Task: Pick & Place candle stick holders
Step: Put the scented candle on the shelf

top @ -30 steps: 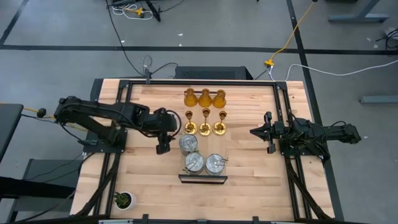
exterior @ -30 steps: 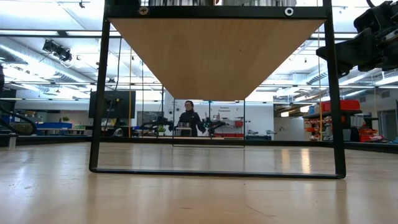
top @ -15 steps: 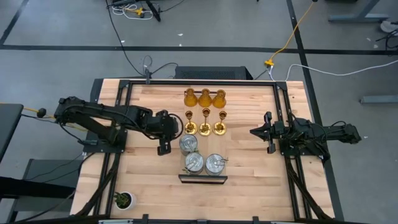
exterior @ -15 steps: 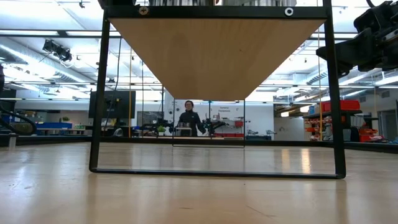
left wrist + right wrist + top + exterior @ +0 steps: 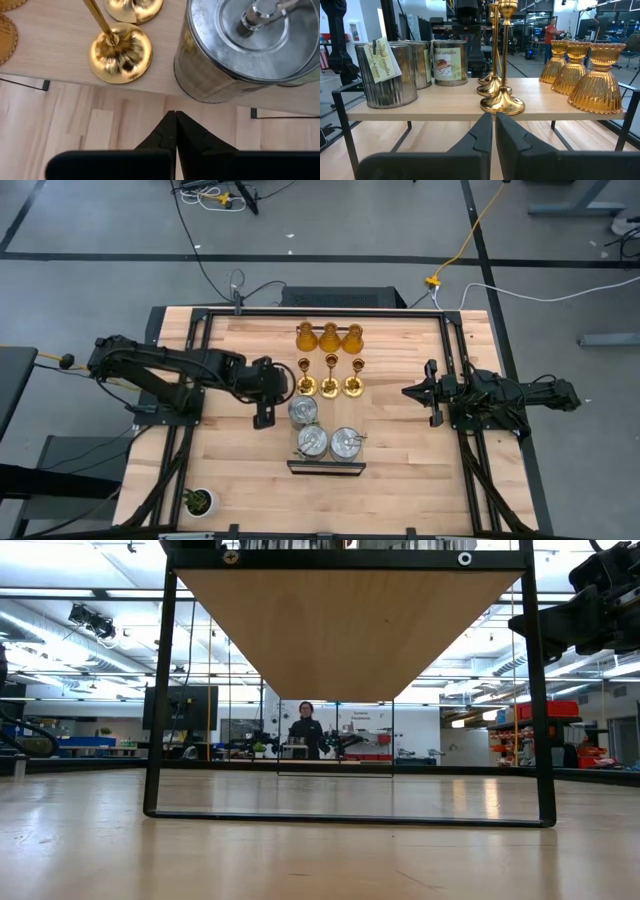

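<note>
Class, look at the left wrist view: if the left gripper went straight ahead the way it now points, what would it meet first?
Probably the edge of the raised wooden shelf, just below the nearest silver holder, with a gold holder beside it. The left gripper, jaws shut, seems aimed low, though depth is unclear.

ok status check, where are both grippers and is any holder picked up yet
Left gripper shut, empty, beside the nearest silver holder. Right gripper shut, empty, parked at the table's right. All nine candle stick holders on the raised shelf, none lifted. Nothing blocking.

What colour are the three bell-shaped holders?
Amber-orange bell-shaped holders, seen best in the right wrist view.
</note>
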Robot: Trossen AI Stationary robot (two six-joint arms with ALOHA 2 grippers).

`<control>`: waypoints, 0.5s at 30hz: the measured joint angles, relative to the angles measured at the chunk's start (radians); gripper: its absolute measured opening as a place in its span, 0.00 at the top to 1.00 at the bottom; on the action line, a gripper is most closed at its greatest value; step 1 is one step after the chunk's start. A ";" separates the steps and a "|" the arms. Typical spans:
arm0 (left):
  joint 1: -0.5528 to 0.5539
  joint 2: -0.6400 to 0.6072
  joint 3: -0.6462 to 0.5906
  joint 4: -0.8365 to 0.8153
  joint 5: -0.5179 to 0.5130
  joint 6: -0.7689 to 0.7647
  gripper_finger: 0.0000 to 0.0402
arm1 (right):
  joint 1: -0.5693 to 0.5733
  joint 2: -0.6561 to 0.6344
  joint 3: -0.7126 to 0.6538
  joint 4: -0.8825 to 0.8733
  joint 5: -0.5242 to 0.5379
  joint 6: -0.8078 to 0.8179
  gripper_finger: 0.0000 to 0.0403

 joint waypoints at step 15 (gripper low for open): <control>0.012 0.007 0.000 0.048 0.109 0.052 0.99 | 0.000 0.000 0.000 0.000 0.000 0.000 0.93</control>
